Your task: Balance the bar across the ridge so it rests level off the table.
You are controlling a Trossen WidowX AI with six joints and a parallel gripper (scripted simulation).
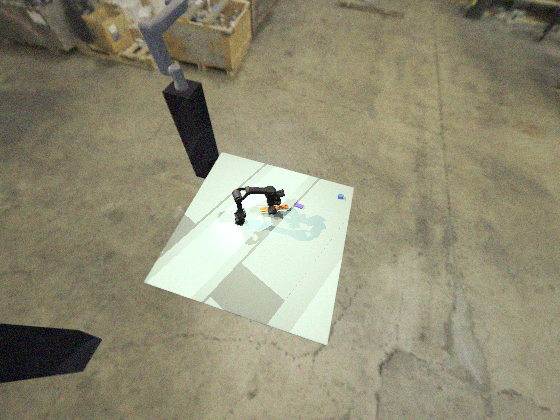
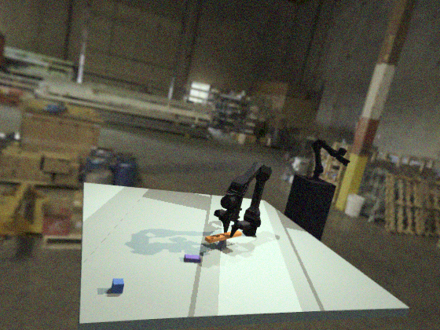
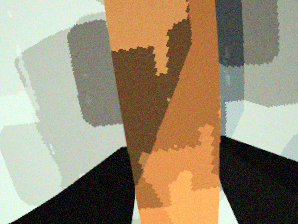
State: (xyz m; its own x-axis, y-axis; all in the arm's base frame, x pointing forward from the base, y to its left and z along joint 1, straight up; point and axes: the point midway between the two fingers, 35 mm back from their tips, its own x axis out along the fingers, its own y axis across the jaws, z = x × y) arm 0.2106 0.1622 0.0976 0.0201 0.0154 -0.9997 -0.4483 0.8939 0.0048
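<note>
On a worn concrete warehouse floor [image 1: 425, 150] lies a pale square table top [image 2: 137, 283] crossed by grey bands. Beside its far corner stands a tall dark pedestal [image 2: 310, 204] with a small arm-like fixture on top; stacked wooden crates [image 1: 215, 35] sit further off, and a striped pillar [image 2: 369, 118] rises behind in the exterior view.

Near the middle of the table top stands the black arm [image 2: 253, 196], folded at the elbow so its wrist points straight down. Its gripper [image 2: 231, 231] is clamped on the orange bar [image 2: 223, 236], the jaws closed against the bar's sides at a point toward the end nearer the arm's base. The bar hangs a little above the surface, sloping slightly, with its far end lower. Directly under it sits a small dark ridge [image 2: 222, 245]; whether the bar touches the ridge cannot be told from the exterior view. In the wrist view the bar [image 3: 166, 110] runs lengthwise through the frame, mottled orange and brown, with the dark fingers at the bottom on either side.

A short purple block [image 2: 192, 258] lies just beside the ridge, toward the near edge. A small blue cube [image 2: 117, 285] rests well apart, near the table's corner.
</note>
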